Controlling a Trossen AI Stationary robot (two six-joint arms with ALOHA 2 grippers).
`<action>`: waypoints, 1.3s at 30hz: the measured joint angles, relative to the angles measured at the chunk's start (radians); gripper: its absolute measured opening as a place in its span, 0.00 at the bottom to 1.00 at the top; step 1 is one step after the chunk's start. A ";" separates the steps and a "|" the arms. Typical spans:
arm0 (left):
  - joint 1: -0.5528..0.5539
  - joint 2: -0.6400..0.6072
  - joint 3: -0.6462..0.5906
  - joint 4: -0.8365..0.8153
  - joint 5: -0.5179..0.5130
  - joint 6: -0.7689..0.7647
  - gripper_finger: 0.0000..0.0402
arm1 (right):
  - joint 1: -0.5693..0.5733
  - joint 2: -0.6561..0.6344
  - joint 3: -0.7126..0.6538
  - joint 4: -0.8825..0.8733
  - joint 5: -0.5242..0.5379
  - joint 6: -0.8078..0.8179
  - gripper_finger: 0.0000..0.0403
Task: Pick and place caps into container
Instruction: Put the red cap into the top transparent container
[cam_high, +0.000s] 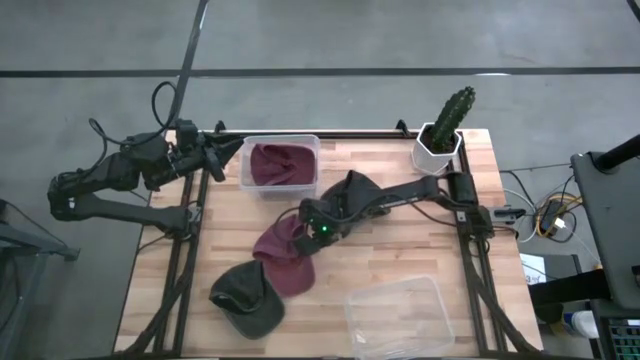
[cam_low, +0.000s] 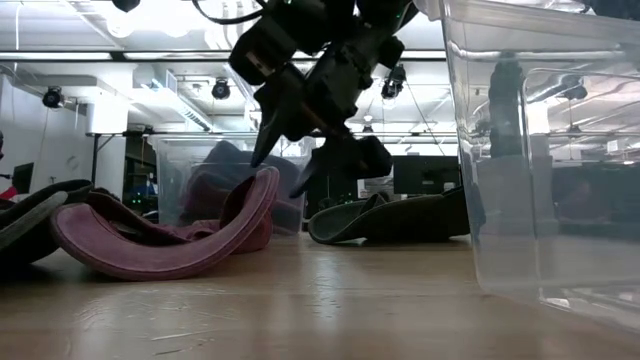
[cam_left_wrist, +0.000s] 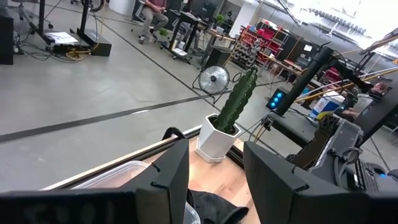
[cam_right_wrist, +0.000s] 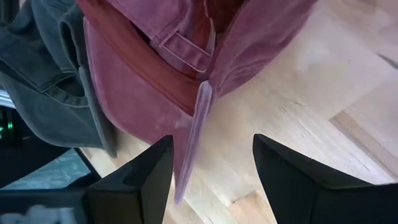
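At table centre, the right gripper (cam_high: 312, 232) hangs with fingers wide apart just above a maroon cap (cam_high: 283, 252); toward ten o'clock, the left gripper (cam_left_wrist: 214, 180) waits, also spread.

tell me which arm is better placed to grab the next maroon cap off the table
Right, likely. The right gripper hangs open directly over the maroon cap mid-table, while the left gripper sits back at the table's far-left edge beside the container.
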 joint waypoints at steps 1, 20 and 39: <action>0.000 0.000 0.000 0.000 0.000 -0.001 0.36 | 0.000 0.006 0.000 0.004 -0.002 0.000 0.53; 0.000 0.009 0.000 0.000 0.004 0.004 0.36 | -0.003 0.036 -0.001 0.051 -0.049 -0.025 0.05; 0.000 0.008 0.000 0.000 0.003 0.043 0.36 | -0.008 -0.153 -0.001 -0.008 -0.071 -0.136 0.04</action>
